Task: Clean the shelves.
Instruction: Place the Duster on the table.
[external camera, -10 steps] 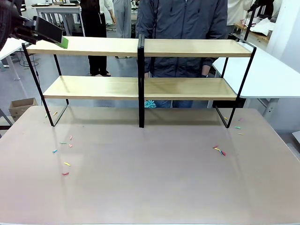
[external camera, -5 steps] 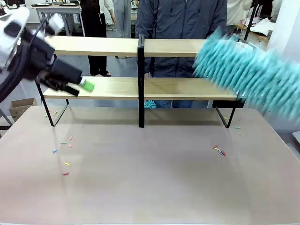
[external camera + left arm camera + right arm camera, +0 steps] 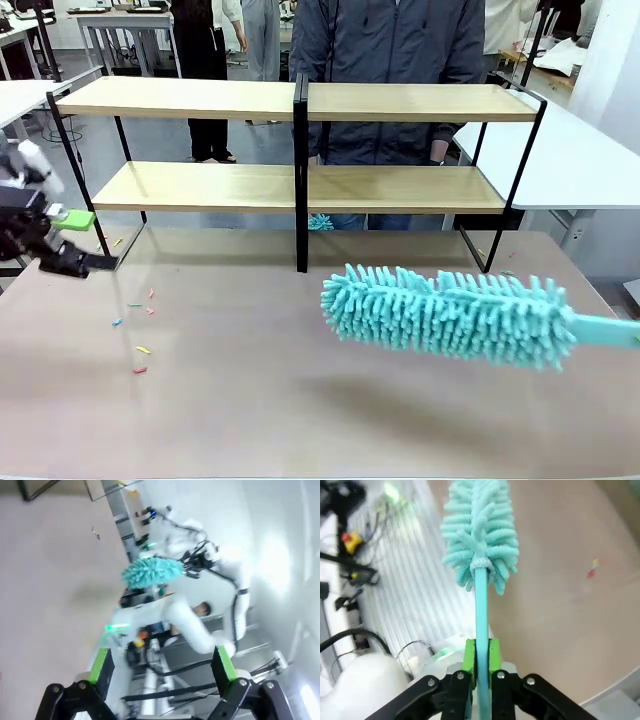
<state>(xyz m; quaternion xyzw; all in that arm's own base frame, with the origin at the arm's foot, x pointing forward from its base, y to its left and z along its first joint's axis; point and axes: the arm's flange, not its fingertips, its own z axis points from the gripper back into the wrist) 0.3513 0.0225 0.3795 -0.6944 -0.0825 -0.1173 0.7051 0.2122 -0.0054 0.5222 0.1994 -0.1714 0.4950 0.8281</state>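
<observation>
The shelves [image 3: 300, 100] stand at the table's far side, two light wooden boards on a black frame, both boards bare. A fluffy teal duster [image 3: 450, 315] hangs level above the table's right half, its handle running off the right edge. In the right wrist view my right gripper [image 3: 481, 662] is shut on the duster's handle [image 3: 480, 610], the head pointing away over the table. At the table's left edge, below the lower shelf, my left gripper [image 3: 85, 240] is open. Its green-padded fingers [image 3: 102, 665] hold nothing. That wrist view shows the duster [image 3: 152, 572] farther off.
Small coloured scraps [image 3: 140, 350] lie on the beige tabletop [image 3: 250, 400] at the left. A person in a dark jacket [image 3: 390, 60] stands behind the shelves. A white table [image 3: 570, 160] adjoins at the right.
My left gripper dropped from the top shelf's left end down to the table's left edge. The duster came in from the right and swung down from in front of the shelves to over the table.
</observation>
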